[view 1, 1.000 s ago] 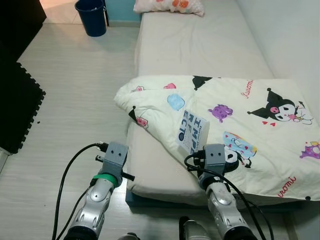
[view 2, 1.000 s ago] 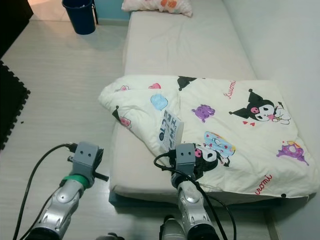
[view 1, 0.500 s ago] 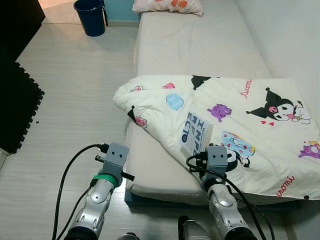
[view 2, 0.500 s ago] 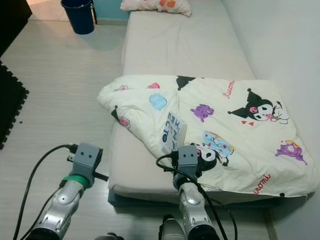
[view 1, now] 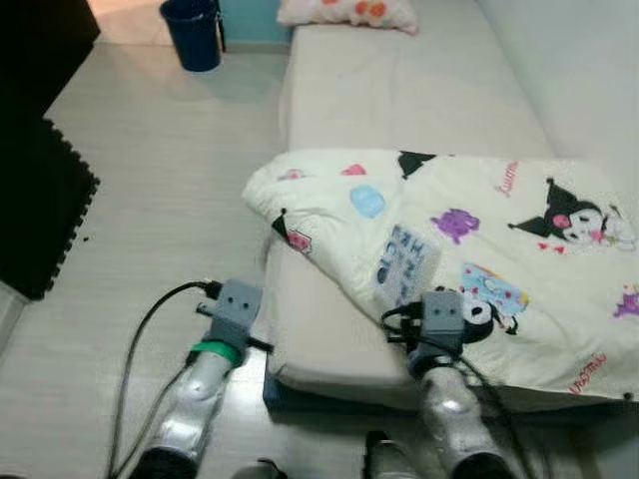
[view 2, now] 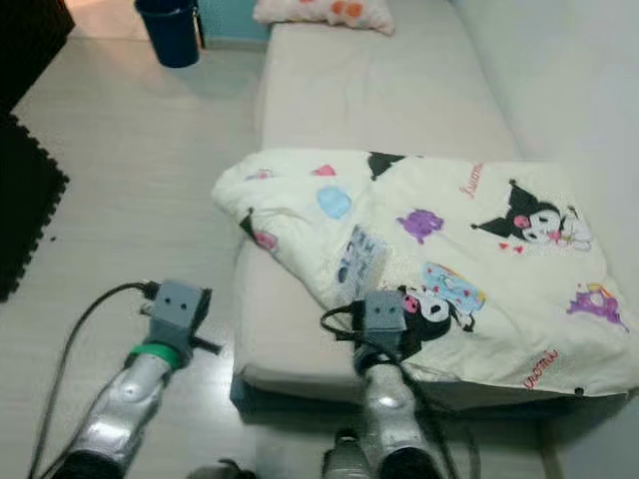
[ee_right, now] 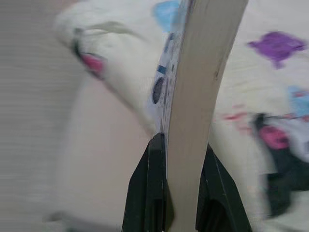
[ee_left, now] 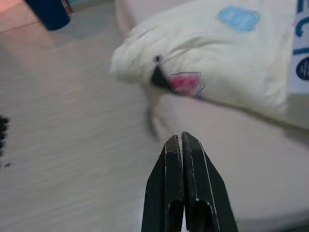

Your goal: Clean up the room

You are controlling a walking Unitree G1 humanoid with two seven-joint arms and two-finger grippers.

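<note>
Over the patterned blanket on the mattress, clamping a book edge-on between the right gripper fingers, cover facing the folded corner. Beside the bed, above the floor, hovering with left gripper fingers pressed together, holding nothing.

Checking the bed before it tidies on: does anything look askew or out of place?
Yes. The cream cartoon-print blanket lies crumpled and skewed over the foot of the beige mattress, its corner bunched at the edge. The right hand grips a white paperback book above it; the left hand is shut.
</note>
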